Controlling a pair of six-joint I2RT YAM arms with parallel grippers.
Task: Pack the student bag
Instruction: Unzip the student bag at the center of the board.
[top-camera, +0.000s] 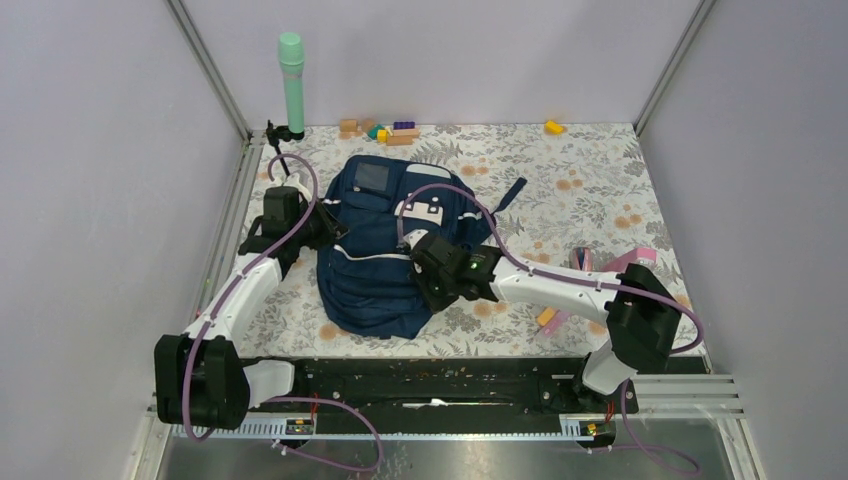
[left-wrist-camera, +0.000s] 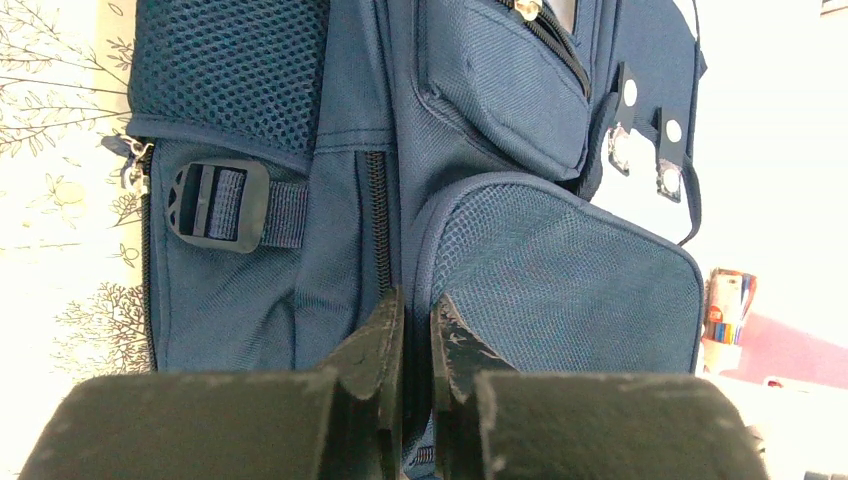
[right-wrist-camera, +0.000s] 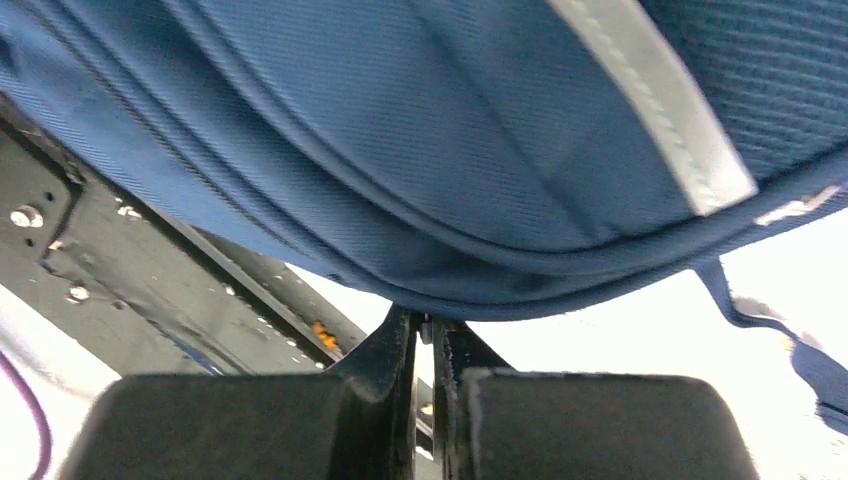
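Both pinched narrow: left hand (left-wrist-camera: 417, 310) by a zip (left-wrist-camera: 377, 220), right hand (right-wrist-camera: 428, 330) at the edge of the bag (top-camera: 380, 270). Opening it, seemingly; next, unzip.

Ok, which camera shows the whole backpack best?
The top external view: the student bag shows nearly whole, from above. The left wrist view shows only its side and part of its front, with a buckle and mesh pockets; the right wrist view shows only an edge with a reflective stripe.
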